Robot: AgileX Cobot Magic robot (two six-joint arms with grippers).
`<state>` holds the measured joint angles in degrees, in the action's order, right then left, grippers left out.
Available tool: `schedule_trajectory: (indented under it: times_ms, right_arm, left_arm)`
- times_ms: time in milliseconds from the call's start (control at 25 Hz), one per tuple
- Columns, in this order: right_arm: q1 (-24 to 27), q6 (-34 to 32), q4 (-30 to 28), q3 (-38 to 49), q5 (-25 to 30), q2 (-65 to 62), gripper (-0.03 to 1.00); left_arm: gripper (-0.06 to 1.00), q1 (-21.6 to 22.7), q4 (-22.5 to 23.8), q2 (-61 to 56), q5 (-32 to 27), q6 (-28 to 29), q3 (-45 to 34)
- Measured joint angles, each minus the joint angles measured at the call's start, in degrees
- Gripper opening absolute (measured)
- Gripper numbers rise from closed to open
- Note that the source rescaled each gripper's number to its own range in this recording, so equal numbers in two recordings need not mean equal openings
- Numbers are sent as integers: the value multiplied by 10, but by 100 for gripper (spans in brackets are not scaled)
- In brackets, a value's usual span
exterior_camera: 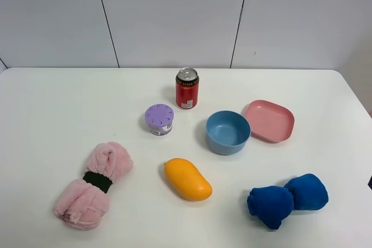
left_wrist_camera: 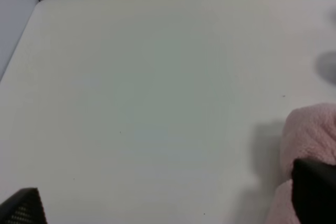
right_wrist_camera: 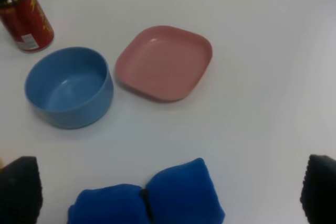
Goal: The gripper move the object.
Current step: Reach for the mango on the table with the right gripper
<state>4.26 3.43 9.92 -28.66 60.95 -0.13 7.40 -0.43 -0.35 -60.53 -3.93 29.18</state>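
Note:
The object, a glossy orange-yellow mango-shaped oval point(exterior_camera: 187, 179), lies on the white table point(exterior_camera: 52, 114) at the front centre, touched by nothing. It does not show clearly in either wrist view. Only a small bit of my right gripper shows in the exterior high view, at the right edge. My left gripper point(left_wrist_camera: 168, 203) is open and empty, with its black fingertips point(left_wrist_camera: 315, 190) wide apart over bare table beside the pink towel point(left_wrist_camera: 310, 129). My right gripper point(right_wrist_camera: 170, 190) is open and empty, with its fingertips point(right_wrist_camera: 21, 190) on either side of the blue towel point(right_wrist_camera: 178, 192).
A red can point(exterior_camera: 187, 87), a purple-lidded round container point(exterior_camera: 159, 119), a blue bowl point(exterior_camera: 228, 132) and a pink tray point(exterior_camera: 269, 121) stand behind the mango. A rolled pink towel point(exterior_camera: 94, 184) lies front left and a blue towel point(exterior_camera: 288, 199) front right.

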Motion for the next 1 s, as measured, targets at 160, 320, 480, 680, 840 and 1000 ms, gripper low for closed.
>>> schedule_trajectory:
  times_ms: [160, 320, 480, 680, 840, 1000]
  right_arm:
    - [0, 12, 16, 0, 0, 0, 100]
    - [0, 33, 37, -10, -4, 0, 100]
    - [0, 75, 66, -85, -11, 53, 100]
    - [0, 133, 113, -220, -8, 196, 100]
    - [0, 153, 155, -323, 19, 323, 100]
    - [0, 177, 179, -394, 72, 434, 100]
  left_arm:
    - [100, 0, 0, 0, 0, 0, 0]
    - [100, 0, 0, 0, 0, 0, 0]
    - [100, 0, 0, 0, 0, 0, 0]
    - [100, 0, 0, 0, 0, 0, 0]
    - [100, 0, 0, 0, 0, 0, 0]
    - [100, 0, 0, 0, 0, 0, 0]
